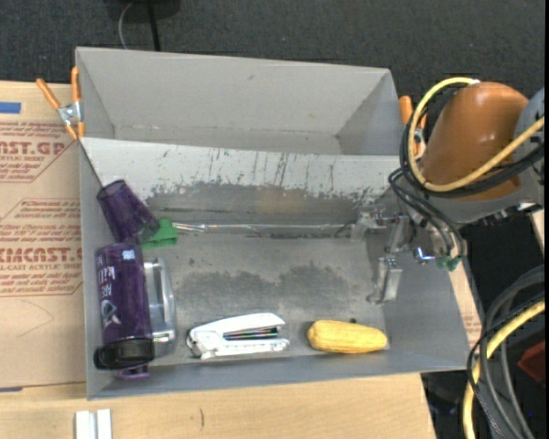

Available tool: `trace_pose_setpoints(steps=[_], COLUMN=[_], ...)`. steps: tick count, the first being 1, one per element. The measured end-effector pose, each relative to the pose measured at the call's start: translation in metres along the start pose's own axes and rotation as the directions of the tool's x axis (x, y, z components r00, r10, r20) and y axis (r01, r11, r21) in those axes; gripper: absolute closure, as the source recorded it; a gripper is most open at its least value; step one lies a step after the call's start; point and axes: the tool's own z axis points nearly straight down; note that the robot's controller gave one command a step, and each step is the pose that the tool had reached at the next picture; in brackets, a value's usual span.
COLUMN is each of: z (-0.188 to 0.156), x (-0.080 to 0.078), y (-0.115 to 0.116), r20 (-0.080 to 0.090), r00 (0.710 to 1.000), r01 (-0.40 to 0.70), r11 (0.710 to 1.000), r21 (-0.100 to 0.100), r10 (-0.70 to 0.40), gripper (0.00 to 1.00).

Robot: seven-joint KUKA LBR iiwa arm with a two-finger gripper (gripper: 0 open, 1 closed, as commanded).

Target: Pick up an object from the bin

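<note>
Gripper (384, 280) is seen low at the right side of the grey bin (256, 99); whether it is open cannot be told. Nearest it, a yellow corn cob (348, 337) is laid along the front wall, beside a white stapler (237, 335).

Grey metal bin (256, 99), seen from above. A white stapler (237, 336) is laid along the near wall. A yellow cob-shaped piece (348, 337) is seen just right of the stapler. A purple bottle (122, 307) is laid to the stapler's left, with a purple cup (123, 208) and a small green piece (164, 234) farther back. The gripper (382, 293) is positioned over bare floor, right of the stapler and behind the yellow piece.
</note>
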Motion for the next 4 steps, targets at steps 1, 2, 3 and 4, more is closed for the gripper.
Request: trace_pose_setpoints(steps=[1, 2, 3, 4], z=[-0.005, 0.035, 0.055, 0.067], x=[-0.002, 0.013, 0.041, 0.05], y=[0.0, -0.003, -0.002, 0.008], r20=[0.008, 0.01, 0.005, 0.009], r00=[1.0, 0.995, 0.944, 0.929], r01=[0.001, 0.097, 0.331, 0.37], r11=[1.0, 0.995, 0.944, 0.929], r21=[0.001, 0.002, 0.002, 0.003], r10=[-0.001, -0.097, -0.331, -0.37], gripper=[0.0, 0.0, 0.0, 0.0])
